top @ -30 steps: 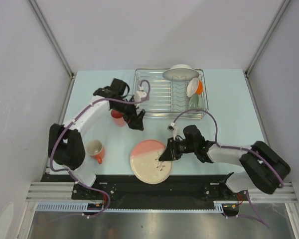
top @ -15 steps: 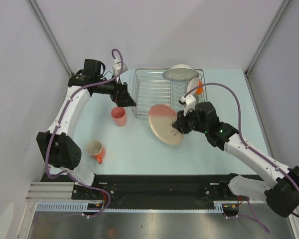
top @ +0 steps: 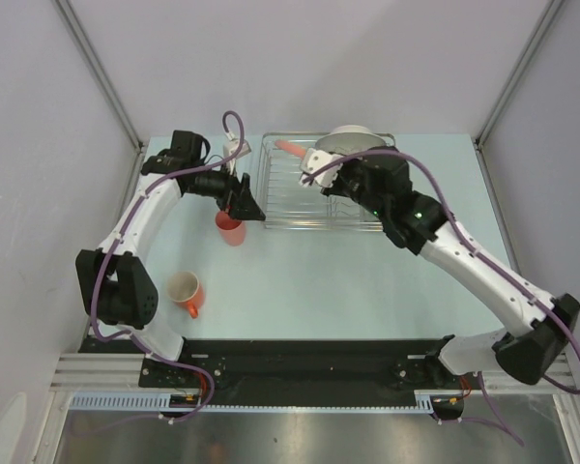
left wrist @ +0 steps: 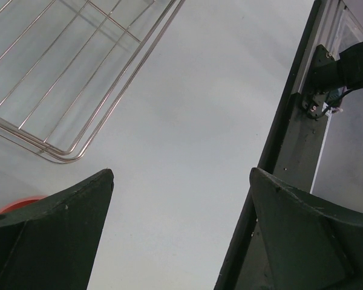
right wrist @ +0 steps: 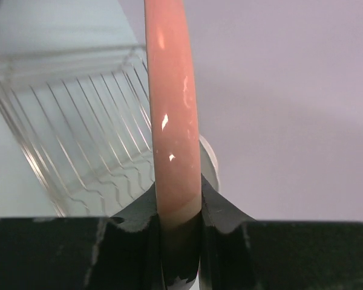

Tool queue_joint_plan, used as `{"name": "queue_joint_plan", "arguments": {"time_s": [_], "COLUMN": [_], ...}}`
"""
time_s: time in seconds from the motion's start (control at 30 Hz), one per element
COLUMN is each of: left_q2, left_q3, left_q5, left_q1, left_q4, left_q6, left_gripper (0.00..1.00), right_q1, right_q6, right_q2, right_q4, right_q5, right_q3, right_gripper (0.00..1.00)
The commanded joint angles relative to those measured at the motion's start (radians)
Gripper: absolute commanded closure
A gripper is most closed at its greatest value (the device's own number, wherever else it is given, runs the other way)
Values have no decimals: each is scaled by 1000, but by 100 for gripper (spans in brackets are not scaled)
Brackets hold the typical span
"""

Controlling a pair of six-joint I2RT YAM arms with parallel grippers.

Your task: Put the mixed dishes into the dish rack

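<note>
Jaws of the right gripper (right wrist: pixel 178 208) pinch the rim of the pink-and-cream plate (right wrist: pixel 172 109), which has come up from the near edge of the table (top: pixel 367 280) to stand edge-on over the dish rack (top: pixel 271 193) at the far edge, ready to slot, while the left gripper (left wrist: pixel 181 229) hangs spread near the salmon-pink tumbler (top: pixel 230 230).

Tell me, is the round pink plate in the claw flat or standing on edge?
On edge: the right gripper pinches the pink plate, its thin rim running upright above the silvery wire rack.

The pink plate (right wrist: pixel 172 121) hangs edge-on above the silvery wire dish rack (top: pixel 286 198).
</note>
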Motion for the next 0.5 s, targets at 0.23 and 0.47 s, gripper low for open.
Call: {"name": "queue_joint_plan", "arguments": {"time_s": [0.23, 0.47], "left_q2": [-20, -22], "left_q3": [-29, -34], "left_q5": [8, 1], "left_q1": [-2, -2], "left_q4": [37, 42], "left_q6": [16, 24], "left_gripper": [0, 0], "right_q1": [-16, -64], "right_q6": [-501, -477], "right_q2": [173, 192], "right_q4": [-12, -66], "right_q5": [268, 213], "right_q3": [125, 125], "right_gripper": [100, 100]}}
